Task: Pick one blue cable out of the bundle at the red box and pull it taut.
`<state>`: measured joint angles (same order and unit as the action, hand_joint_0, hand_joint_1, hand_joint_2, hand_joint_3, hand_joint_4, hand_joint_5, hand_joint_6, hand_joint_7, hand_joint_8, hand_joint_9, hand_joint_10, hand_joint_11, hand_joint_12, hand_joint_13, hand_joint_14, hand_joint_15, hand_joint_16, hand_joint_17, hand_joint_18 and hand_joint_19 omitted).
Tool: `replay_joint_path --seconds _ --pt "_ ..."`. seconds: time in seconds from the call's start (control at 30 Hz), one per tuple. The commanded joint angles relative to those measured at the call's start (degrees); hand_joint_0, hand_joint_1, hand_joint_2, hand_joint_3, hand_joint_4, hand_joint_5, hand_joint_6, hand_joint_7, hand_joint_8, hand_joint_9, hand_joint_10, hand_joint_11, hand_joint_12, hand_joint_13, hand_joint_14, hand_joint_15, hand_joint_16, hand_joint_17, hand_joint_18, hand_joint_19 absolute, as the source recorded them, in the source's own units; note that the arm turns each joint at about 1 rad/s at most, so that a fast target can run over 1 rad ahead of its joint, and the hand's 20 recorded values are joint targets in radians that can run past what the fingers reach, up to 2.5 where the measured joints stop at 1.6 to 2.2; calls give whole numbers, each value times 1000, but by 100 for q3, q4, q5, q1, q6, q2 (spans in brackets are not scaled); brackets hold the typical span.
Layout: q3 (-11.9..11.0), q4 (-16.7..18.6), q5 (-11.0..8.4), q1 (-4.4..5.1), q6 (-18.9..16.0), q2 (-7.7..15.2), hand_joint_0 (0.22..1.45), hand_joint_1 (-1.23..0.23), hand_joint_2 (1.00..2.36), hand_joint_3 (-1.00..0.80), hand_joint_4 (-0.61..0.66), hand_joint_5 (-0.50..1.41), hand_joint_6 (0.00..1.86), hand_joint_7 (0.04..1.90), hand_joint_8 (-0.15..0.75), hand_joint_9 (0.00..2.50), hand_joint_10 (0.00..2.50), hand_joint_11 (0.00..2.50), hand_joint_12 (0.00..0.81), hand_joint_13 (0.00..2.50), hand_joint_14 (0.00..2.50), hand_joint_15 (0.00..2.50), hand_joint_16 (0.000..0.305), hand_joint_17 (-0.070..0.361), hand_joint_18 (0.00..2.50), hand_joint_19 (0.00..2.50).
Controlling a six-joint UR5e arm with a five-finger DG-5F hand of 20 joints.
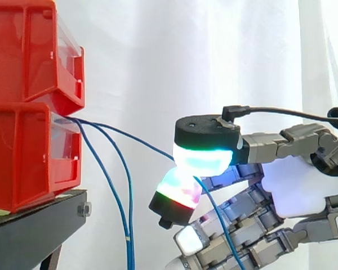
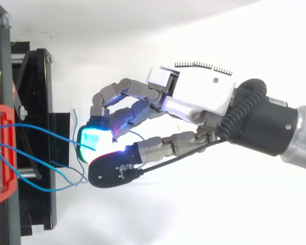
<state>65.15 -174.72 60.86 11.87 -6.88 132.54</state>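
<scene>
We have the hand right of the box. Its fingers are closed in a pinch on one cable, with the thumb pad above and a second pad below. The cable leaves the front of the box, runs right and down in a shallow upward bow to the pinch, then drops away under the palm. Two loose cables hang from the same spot, apart from the fingers. The contact itself is hidden between the pads, so we judge the grip as probably sound, not certain.

To pull well, we draw the hand straight right, away from the box, so the bow goes out without scraping the box lip. We go slowly and pinch firmly, since a thin cable may slide through soft pads. We stop once the span runs straight, because more pull may shift the box on its stand. From above, we check that the loose cables do not catch.
</scene>
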Motion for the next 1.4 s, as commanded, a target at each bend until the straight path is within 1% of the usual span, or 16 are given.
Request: replay_joint_path --seconds 0.0,0.07,0.1,0.17,0.2,0.23,0.3,0.37,0.63,0.77,1.37 --pt "42 0 -13 0 2 0 632 -790 1020 -102 30 -126 945 1158 328 753 10 540 394 521 8 262 53 119 539 205" --pt "182 0 -13 0 2 0 632 -790 1021 -102 33 -126 945 1169 328 752 12 539 394 520 10 267 53 119 540 198" --pt "349 53 -13 0 -51 0 633 -790 1021 -105 30 -126 945 1157 328 752 10 540 394 521 8 269 53 119 539 205" --pt "446 176 -13 0 -51 0 634 -790 1019 -104 29 -127 946 1155 327 751 12 541 394 521 8 266 53 119 538 206" --pt "516 422 -4 0 -59 0 634 -789 1019 -107 31 -127 945 1164 327 752 10 540 395 521 8 264 53 119 538 206" --pt "534 835 -31 0 -7 0 634 -790 1019 -107 32 -127 945 1166 326 752 10 532 394 521 8 262 53 119 538 207" --pt "569 940 -31 0 -7 0 634 -790 1019 -104 29 -127 946 1155 326 750 10 542 395 518 9 263 53 119 539 206" --pt "595 958 5 0 -15 0 633 -790 1020 -103 31 -127 945 1162 328 751 12 539 393 519 8 263 53 119 537 206" --pt "604 1037 5 0 2 0 635 -790 1020 -104 28 -128 945 1164 326 750 12 539 394 517 8 261 53 119 536 199" --pt "604 1028 -22 0 2 0 636 -791 1020 -104 25 -128 946 1163 325 751 10 547 395 516 8 261 53 119 535 200" --pt "613 1019 -31 0 2 0 636 -790 1020 -105 32 -128 947 1151 326 758 10 547 393 519 8 269 53 119 537 204"
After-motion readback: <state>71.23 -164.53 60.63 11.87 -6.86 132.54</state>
